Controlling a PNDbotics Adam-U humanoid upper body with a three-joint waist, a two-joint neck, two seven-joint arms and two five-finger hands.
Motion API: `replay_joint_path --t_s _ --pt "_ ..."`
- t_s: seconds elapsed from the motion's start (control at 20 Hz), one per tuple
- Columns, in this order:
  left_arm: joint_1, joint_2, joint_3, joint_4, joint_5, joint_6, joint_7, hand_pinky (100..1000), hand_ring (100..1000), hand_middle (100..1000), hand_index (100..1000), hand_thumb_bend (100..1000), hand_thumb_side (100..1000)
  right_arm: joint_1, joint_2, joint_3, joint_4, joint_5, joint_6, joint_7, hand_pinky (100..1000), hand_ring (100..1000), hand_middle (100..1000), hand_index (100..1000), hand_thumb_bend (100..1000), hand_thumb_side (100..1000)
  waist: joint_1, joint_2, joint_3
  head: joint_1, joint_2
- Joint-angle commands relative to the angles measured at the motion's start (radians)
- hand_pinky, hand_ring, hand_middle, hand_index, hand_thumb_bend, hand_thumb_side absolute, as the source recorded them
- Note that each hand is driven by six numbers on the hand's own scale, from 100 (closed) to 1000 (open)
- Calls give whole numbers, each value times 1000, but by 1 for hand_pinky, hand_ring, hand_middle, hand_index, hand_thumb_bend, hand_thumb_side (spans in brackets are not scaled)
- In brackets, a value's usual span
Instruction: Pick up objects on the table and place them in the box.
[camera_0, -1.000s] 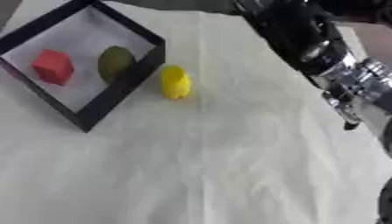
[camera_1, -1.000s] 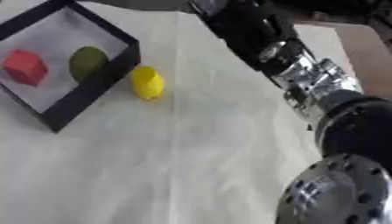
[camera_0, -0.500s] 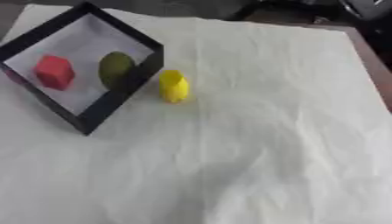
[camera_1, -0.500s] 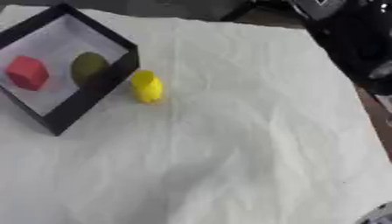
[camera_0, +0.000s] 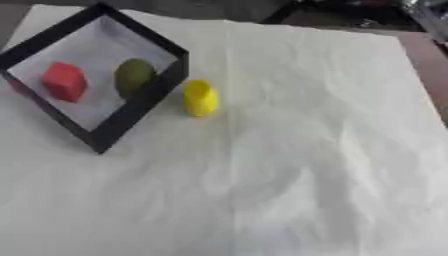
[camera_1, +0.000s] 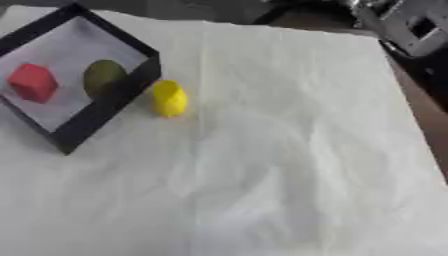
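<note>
One piece left outside the box.
Two things, a red block (camera_0: 65, 81) and a green lump (camera_0: 133, 76), already lay in the black box (camera_0: 131, 114) at the cloth's (camera_0: 306, 150) far left corner. The yellow piece (camera_0: 199, 98) stood just beside the box's right wall, upright on the cloth. It looked small, light and hard, probably smooth and apt to roll, so pinching its middle from either side seemed wisest. Neither hand was in view; only a grey bit of the machine (camera_1: 409, 26) showed at the far right corner.
</note>
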Motion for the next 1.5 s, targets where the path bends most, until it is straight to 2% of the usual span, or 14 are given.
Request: replay_joint_path --t_s 0.05,0.2,0.4,0.85,1.2,1.5 --pt "-7 25 8 0 1 10 -6 948 691 894 810 232 527 -13 16 13 -12 -15 -50 27 984 812 780 923 100 100 12 -32 -3 13 -2" --pt "-5 26 6 4 2 13 -11 950 690 896 810 228 534 -12 67 55 -12 25 -76 73 990 820 785 922 100 100 9 -35 -3 12 -2" --pt "-1 28 4 12 5 17 -18 953 689 899 810 224 546 -21 120 106 -12 87 -59 137 999 827 790 927 100 100 6 -37 -4 18 -2" --pt "-7 19 2 19 8 24 -27 954 688 900 810 224 548 -66 208 207 -12 219 57 268 1000 845 797 938 100 120 9 -33 5 15 -2" --pt "-7 13 0 23 9 28 -32 957 686 902 809 218 560 -78 260 246 -12 322 109 376 1000 851 798 952 100 115 8 -30 13 17 -2" --pt "-11 6 -4 28 10 33 -36 958 684 903 809 216 568 -94 276 259 -12 340 172 447 1000 840 791 959 100 100 8 -24 20 23 -2"
